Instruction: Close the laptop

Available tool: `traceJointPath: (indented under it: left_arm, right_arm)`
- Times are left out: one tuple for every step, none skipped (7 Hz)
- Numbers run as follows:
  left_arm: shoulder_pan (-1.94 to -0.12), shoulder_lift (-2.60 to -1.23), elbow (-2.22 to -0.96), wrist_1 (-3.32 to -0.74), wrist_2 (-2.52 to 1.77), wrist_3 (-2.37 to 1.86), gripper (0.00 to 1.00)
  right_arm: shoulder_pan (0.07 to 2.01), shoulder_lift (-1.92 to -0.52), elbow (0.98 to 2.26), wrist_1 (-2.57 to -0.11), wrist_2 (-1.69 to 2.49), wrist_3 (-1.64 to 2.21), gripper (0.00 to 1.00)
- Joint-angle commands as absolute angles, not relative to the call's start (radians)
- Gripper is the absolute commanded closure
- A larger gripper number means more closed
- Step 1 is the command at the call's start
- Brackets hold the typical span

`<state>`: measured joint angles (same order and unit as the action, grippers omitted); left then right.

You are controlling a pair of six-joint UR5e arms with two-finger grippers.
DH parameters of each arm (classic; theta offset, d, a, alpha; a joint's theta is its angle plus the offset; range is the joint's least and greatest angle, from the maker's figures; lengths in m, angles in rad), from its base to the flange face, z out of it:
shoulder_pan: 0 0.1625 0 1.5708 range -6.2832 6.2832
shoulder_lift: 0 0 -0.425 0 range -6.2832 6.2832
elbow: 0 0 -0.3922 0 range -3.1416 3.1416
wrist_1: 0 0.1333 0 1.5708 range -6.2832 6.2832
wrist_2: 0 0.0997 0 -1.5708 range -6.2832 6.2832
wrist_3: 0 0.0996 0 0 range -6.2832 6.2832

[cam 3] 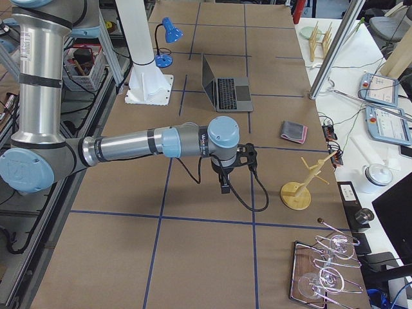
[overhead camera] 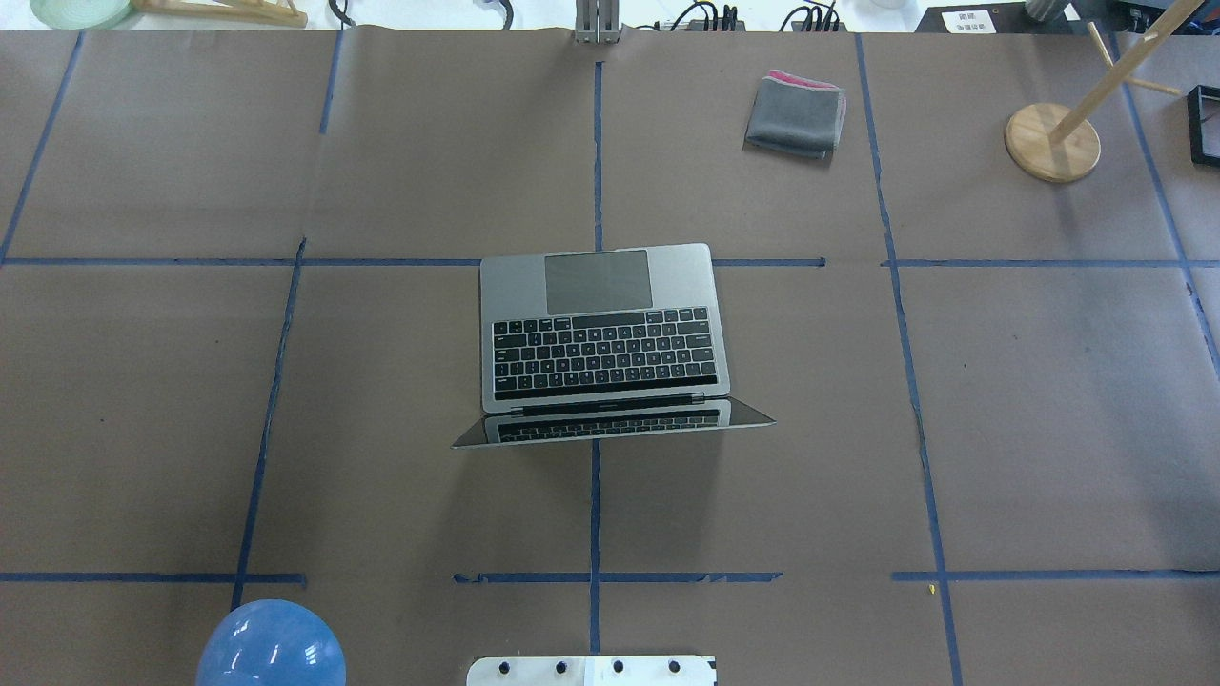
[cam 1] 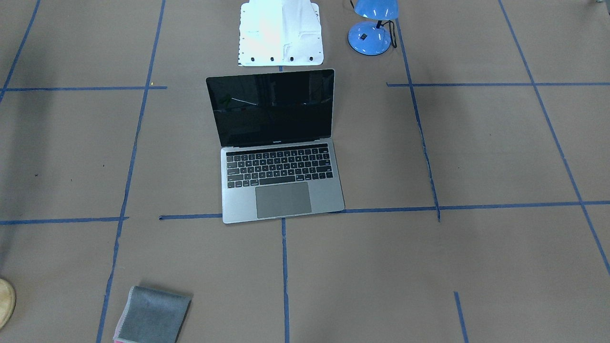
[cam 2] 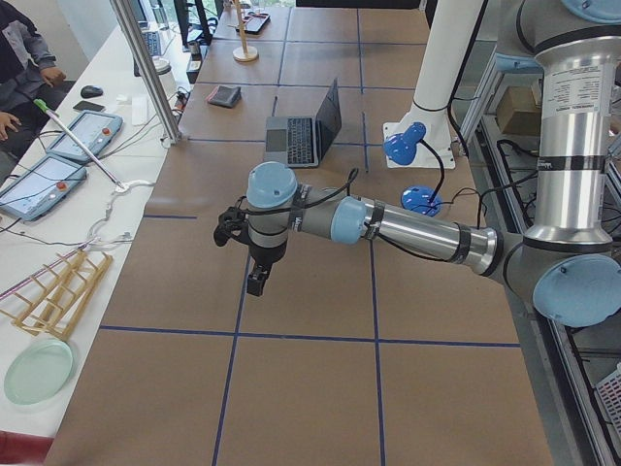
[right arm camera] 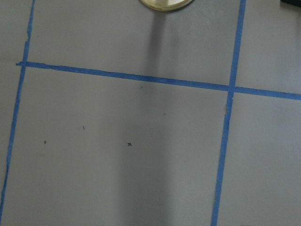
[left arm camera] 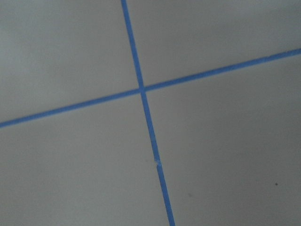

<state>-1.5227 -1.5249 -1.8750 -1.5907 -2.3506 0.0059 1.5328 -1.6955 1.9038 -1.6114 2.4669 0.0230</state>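
Note:
The space-grey laptop (cam 1: 281, 190) stands open at the middle of the table, its black screen upright and dark. It also shows in the overhead view (overhead camera: 605, 286), the left side view (cam 2: 291, 139) and the right side view (cam 3: 233, 94). My left gripper (cam 2: 255, 282) hangs above the table, well away from the laptop on my left. My right gripper (cam 3: 224, 187) hangs above the table, well away on my right. Both show only in the side views, so I cannot tell whether they are open or shut. The wrist views show brown paper and blue tape, and the right one also the edge of the wooden stand's base.
A blue desk lamp (cam 1: 371, 28) stands behind the laptop near my white base plate (cam 1: 281, 33). A folded grey cloth (overhead camera: 796, 114) lies at the far side. A wooden stand (overhead camera: 1053, 138) is at the far right. Operators' tablets lie on side tables.

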Motion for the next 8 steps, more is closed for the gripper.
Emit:
traceJointPath:
  left_arm:
    - [-1.374, -1.531, -1.894, -1.749, -2.387, -0.261, 0.0]
    - [-1.308, -1.525, -1.896, -1.826, -2.391, -0.311, 0.0]
    - [-1.21, -1.531, -1.911, -1.844, -2.422, -0.317, 0.0]
    - [-1.18, -1.539, -1.919, -1.85, -2.5, -0.372, 0.0]
    - [-1.146, -1.549, -1.931, -1.921, -2.552, -0.485, 0.0]
    - [-1.068, -1.554, -1.931, -2.034, -2.55, -0.649, 0.01]
    - [-0.983, -1.575, -1.928, -2.157, -2.545, -0.814, 0.01]
    - [-0.929, -1.633, -1.93, -2.195, -2.543, -0.945, 0.02]
  right_arm:
    - [1.433, -1.713, 1.911, -1.31, 2.48, 0.386, 0.01]
    - [1.349, -1.736, 1.91, -1.11, 2.476, 0.596, 0.01]
    - [1.262, -1.747, 1.908, -0.951, 2.461, 0.782, 0.01]
    - [1.196, -1.747, 1.913, -0.866, 2.442, 0.892, 0.01]
    - [1.133, -1.747, 1.919, -0.788, 2.401, 0.99, 0.03]
    - [1.093, -1.746, 1.921, -0.734, 2.393, 1.053, 0.08]
    - [1.054, -1.746, 1.949, -0.715, 2.39, 1.099, 0.15]
    - [1.001, -1.746, 1.997, -0.716, 2.372, 1.167, 0.23]
